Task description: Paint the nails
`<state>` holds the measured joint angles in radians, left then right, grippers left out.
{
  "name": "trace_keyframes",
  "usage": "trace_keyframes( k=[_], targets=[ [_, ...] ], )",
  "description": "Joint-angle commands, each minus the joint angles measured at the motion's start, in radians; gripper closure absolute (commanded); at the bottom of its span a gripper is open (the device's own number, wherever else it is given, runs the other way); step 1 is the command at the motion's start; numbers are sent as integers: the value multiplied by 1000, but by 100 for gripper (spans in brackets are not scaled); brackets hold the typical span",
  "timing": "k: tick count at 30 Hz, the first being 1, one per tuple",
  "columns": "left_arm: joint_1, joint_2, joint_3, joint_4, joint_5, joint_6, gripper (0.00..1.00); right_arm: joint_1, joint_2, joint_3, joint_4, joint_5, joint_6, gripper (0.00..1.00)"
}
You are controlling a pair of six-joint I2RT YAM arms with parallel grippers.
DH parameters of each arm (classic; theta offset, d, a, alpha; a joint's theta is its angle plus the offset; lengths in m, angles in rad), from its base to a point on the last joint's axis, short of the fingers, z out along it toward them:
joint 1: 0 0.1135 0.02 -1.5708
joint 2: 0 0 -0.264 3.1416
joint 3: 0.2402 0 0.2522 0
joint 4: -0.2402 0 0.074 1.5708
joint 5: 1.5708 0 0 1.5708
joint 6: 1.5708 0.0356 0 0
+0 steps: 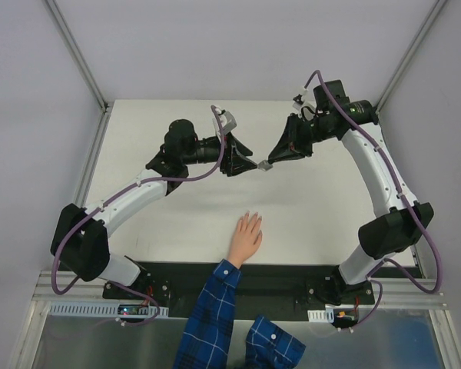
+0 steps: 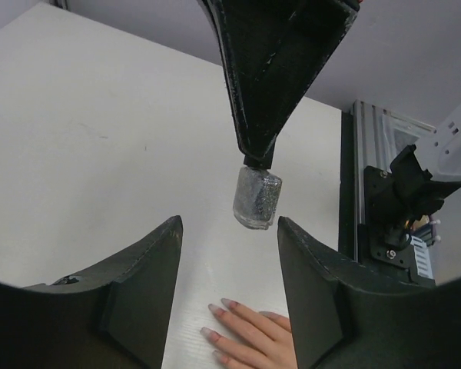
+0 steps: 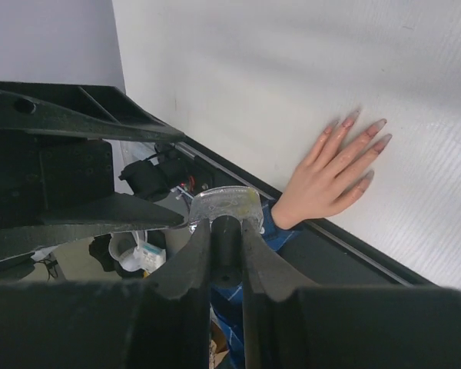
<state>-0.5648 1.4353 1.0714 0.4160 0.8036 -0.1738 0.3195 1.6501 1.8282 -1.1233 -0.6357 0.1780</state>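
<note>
A light-skinned hand point(image 1: 246, 237) lies flat on the white table point(image 1: 330, 223), fingers pointing toward the far side. Its pale nails point(image 2: 213, 308) show below my left fingertips, and the nails point(image 3: 352, 114) also tip the spread fingers in the right wrist view. My right gripper point(image 3: 224, 223) is shut on the black cap of a small glittery polish bottle point(image 2: 257, 198), which hangs in the air above the table. My left gripper point(image 2: 229, 223) stands open just short of the bottle point(image 1: 265, 165), with nothing between its fingers. The two grippers meet tip to tip over the table's middle.
A blue plaid sleeve point(image 1: 215, 307) reaches in over the black front strip point(image 1: 284, 277) between the two arm bases. The right arm's base point(image 2: 399, 207) and an aluminium rail point(image 2: 353, 169) stand at the table's edge. Grey walls enclose the far side.
</note>
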Motion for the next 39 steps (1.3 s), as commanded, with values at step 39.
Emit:
trace_keyframes(
  k=[39],
  targets=[
    [-69, 46, 110, 33, 22, 89, 63, 59, -9, 259, -160, 140, 91, 99]
  ],
)
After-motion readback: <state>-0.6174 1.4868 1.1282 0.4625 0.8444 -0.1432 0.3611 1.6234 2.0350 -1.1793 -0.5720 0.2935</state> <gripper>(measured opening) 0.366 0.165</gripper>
